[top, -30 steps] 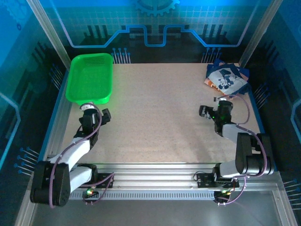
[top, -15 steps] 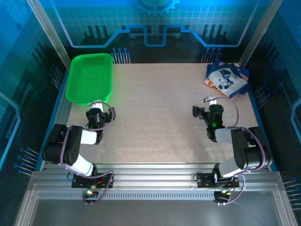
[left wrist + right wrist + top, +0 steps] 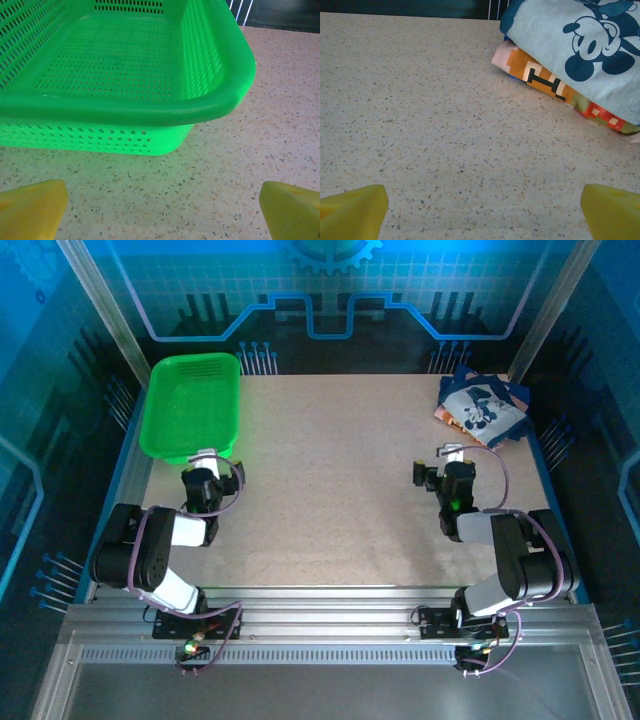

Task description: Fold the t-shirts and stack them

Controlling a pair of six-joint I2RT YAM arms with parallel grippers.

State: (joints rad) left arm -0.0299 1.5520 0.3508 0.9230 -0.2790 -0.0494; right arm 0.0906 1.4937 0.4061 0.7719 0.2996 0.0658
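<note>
Tabletop [image 3: 330, 470] holds t-shirts [image 3: 482, 407] beyond right claw [image 3: 452, 452].

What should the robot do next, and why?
Probably just rest both arms. The shirts already lie folded in one stack, the cartoon one on top, at the far right corner of the table. The left gripper and right gripper are open and empty, so nothing seems left to fold.

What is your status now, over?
Both open: left gripper at green basket, right gripper facing t-shirts. T-shirts folded, stacked, far right corner, untouched. Nothing between right gripper and stack.
</note>
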